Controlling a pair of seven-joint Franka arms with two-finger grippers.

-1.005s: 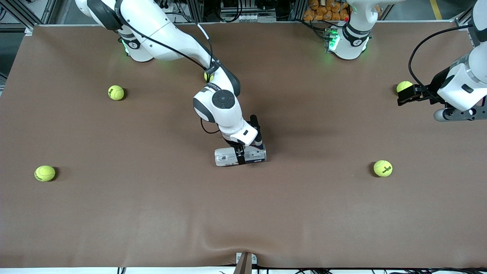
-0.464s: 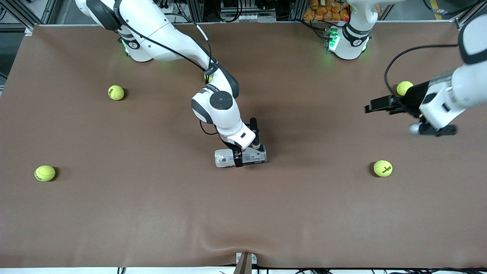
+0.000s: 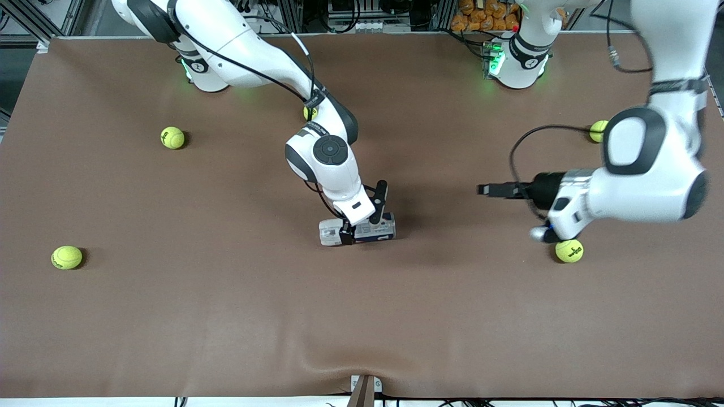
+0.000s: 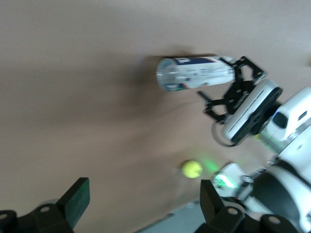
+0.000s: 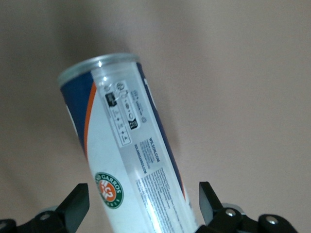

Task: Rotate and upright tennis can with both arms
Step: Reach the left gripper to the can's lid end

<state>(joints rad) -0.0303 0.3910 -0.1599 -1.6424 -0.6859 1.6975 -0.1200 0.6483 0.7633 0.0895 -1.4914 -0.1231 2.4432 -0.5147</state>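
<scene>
The tennis can lies on its side on the brown table near the middle. It also shows in the right wrist view and the left wrist view. My right gripper is down over the can, open, with one finger on each side of it. The can lies at a slant between the fingers with small gaps. My left gripper is open and empty above the table, toward the left arm's end from the can, and points at the can. Its fingers stand wide apart.
Yellow-green tennis balls lie scattered: one just under the left arm's wrist, one near the left arm's end, two toward the right arm's end, one partly hidden by the right arm.
My left arm has swung in from its end of the table toward the middle, and its gripper now points at the can. My right gripper has turned and tilted over the can, which stays put.
</scene>
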